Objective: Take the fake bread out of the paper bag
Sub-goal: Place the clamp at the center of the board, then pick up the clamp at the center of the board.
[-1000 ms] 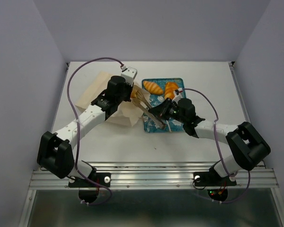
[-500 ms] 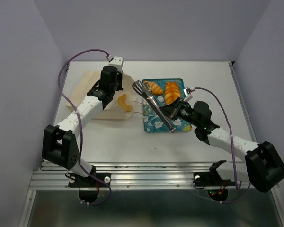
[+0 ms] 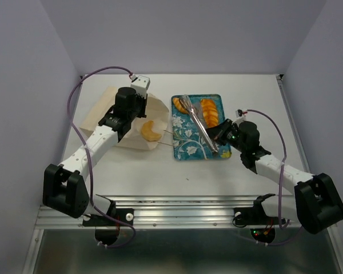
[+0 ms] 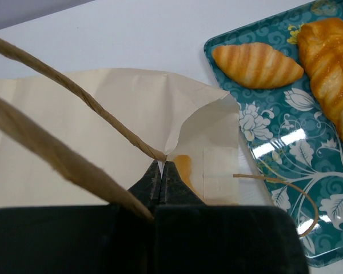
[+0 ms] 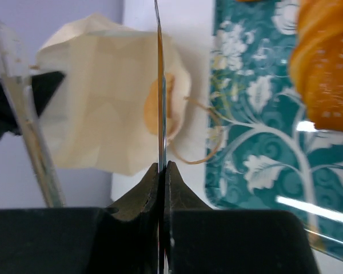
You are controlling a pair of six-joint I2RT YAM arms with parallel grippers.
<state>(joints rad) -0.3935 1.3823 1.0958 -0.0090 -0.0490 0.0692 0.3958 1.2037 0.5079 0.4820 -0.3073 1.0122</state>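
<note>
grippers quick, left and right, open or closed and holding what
left gripper: closed, pinching the paper bag at its rim
right gripper: closed on the metal tongs

No readable text, label, brand, number anywhere; paper bag (image 4: 74, 125) plain, tray (image 4: 274, 148) bears floral pattern only.

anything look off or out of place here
Yes: the croissant lies at the mouth of the held-open paper bag, not on the tray with the roll and loaf. One string handle trails from the bag onto the tray.
</note>
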